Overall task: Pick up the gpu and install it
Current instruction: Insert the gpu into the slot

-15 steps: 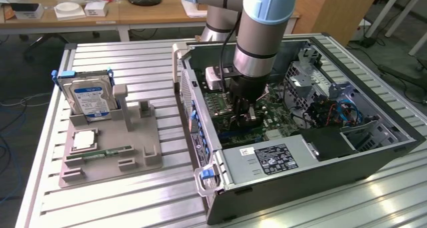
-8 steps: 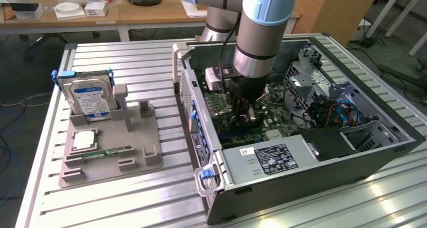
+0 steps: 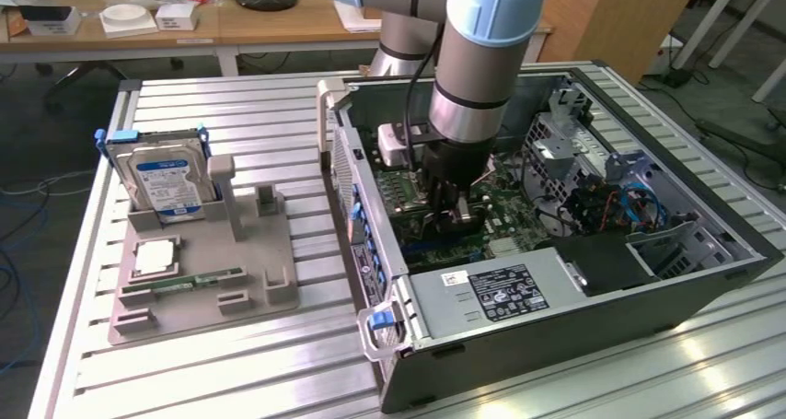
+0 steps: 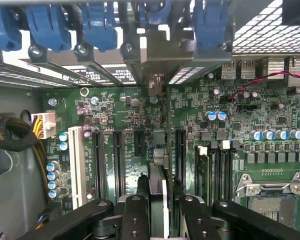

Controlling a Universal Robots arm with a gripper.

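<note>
On the exterior view's left, a flat grey plastic holder tray point(image 3: 197, 318) is lying on a table made of long silver metal slats point(image 3: 246, 373). A boxy silver hard drive with a blue label point(image 3: 166, 180) is standing up at the back of the tray. In front of it, a small square silver chip point(image 3: 157, 256) is lying flat. Just beside the chip, a narrow green memory stick point(image 3: 197, 279) is lying in its own groove.

In the middle, the big grey robot arm with pale blue caps point(image 3: 473, 60) is reaching straight down into an open black metal computer case point(image 3: 590, 318). The black gripper point(image 3: 452, 215) is sitting low inside the case, right above the green main board point(image 3: 516, 207).

In the wrist view, the gripper point(image 4: 159, 187) is pinching the gpu point(image 4: 159, 170), a slim card that is showing us its thin top edge. One black finger point(image 4: 140, 200) is pressing on each side of it. The card is standing upright over the green main board point(image 4: 115, 110), in between the long black slots point(image 4: 117, 160). Its far end is pointing at the case wall, where a row of blue plastic clips point(image 4: 97, 25) is sitting. I cannot tell if the card is pushed all the way into a slot.

On the exterior view's right, a silver power box with a black and white label point(image 3: 491, 295) is sitting at the near end of the case. Thin blue cables point(image 3: 632, 207) are curling by the far wall.
</note>
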